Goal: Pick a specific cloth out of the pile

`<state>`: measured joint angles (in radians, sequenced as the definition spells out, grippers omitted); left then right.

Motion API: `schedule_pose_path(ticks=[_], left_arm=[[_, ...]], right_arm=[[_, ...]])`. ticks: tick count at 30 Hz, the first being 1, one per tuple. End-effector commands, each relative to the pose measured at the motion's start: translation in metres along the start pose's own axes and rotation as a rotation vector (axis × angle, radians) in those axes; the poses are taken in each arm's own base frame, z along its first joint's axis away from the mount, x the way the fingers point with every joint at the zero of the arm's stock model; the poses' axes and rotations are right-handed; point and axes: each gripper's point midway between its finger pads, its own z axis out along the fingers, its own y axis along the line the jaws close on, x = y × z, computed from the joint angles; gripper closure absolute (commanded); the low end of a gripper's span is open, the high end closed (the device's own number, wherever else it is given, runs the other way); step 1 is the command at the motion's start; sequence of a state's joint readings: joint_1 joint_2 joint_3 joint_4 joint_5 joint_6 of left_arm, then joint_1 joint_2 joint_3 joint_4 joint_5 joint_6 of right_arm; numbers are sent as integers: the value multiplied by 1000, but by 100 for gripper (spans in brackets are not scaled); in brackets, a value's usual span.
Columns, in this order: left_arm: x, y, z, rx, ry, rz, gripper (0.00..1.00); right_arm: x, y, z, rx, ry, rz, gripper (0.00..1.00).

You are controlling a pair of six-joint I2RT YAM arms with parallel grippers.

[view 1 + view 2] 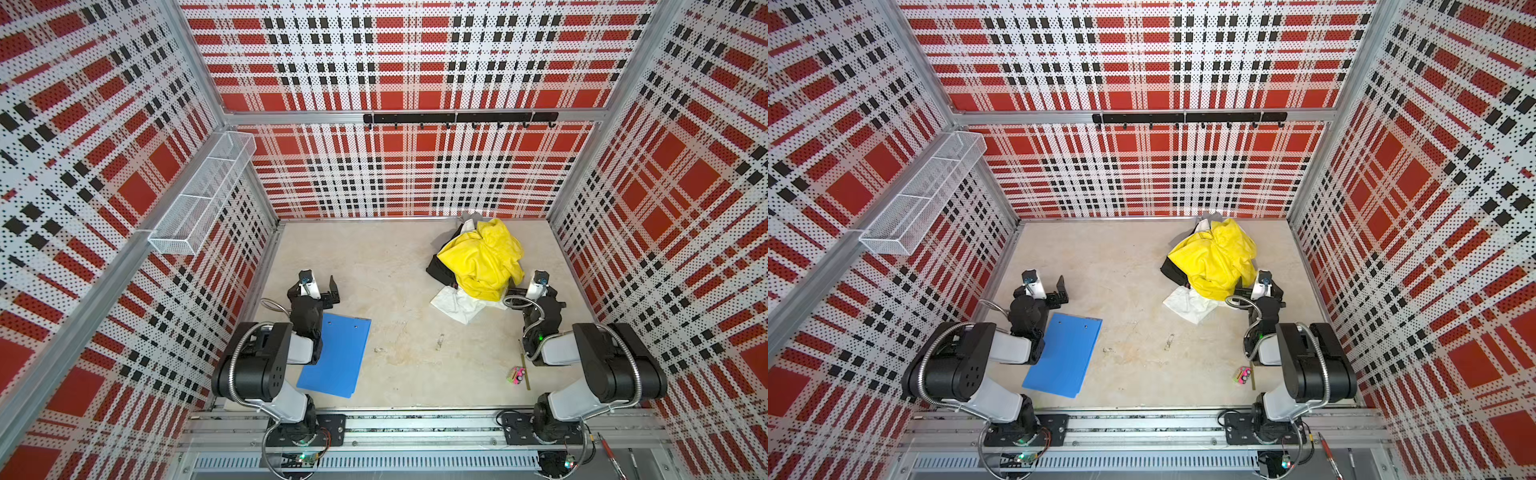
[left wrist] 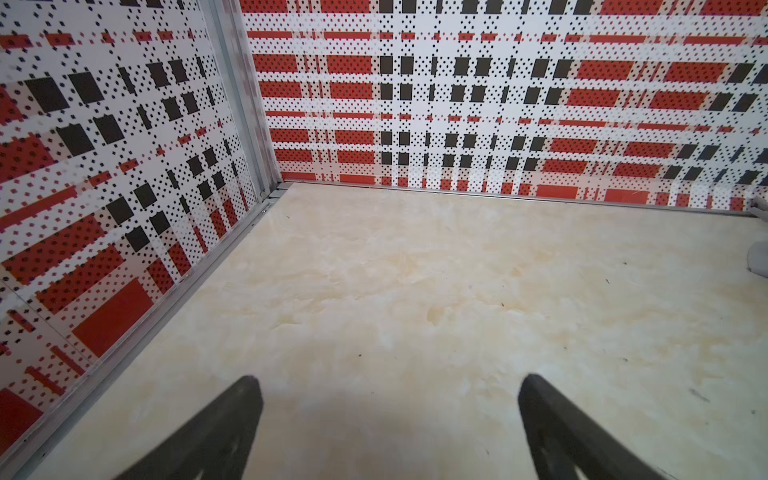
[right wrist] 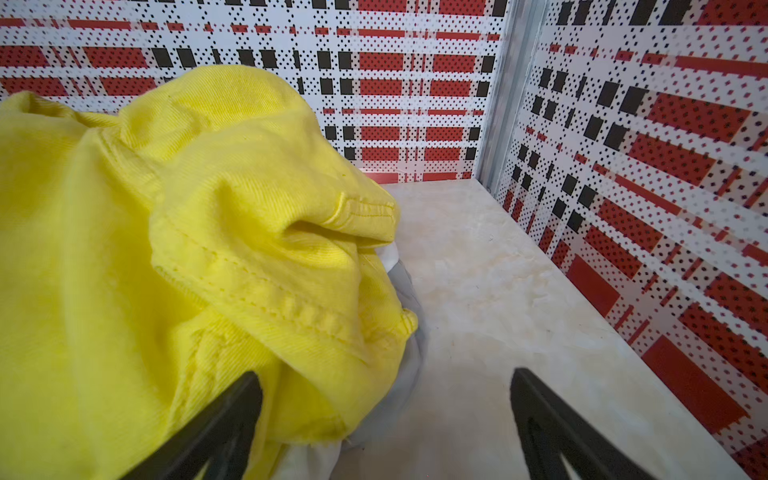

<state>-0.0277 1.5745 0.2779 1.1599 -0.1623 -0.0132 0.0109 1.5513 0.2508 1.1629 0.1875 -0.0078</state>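
The pile (image 1: 478, 266) lies at the back right of the table, with a bright yellow garment (image 1: 484, 257) on top and a white cloth (image 1: 457, 305) spread at its front. The cloth (image 1: 439, 266), black, peeks out from under the yellow garment on the pile's left side (image 1: 1173, 268); no print shows. My right gripper (image 1: 532, 284) stands open at the pile's right front edge. In the right wrist view the right gripper (image 3: 384, 380) has one finger against the yellow garment (image 3: 187, 232) and the other over bare table. My left gripper (image 1: 316, 282) is open over bare table (image 2: 388, 382), far from the pile.
A blue folder (image 1: 336, 353) lies by the left arm. A small pink and green toy (image 1: 515, 375) and a thin stick (image 1: 524, 365) lie at the front right. A wire basket (image 1: 203, 191) hangs on the left wall, and a hook rail (image 1: 457, 118) on the back wall.
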Motion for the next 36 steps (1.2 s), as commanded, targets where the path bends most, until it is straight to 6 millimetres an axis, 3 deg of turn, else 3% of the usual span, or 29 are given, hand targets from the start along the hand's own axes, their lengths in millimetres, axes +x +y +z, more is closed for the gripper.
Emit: schedule_pose_path(ticks=[1,36], left_arm=[[-10,-3,3,6,-33,9,1],[-10,-1,4,17,-30,-2,1]], right_arm=[[-15,1,3,2,-55,4,0],[-16,0,1,5,-62,10,0]])
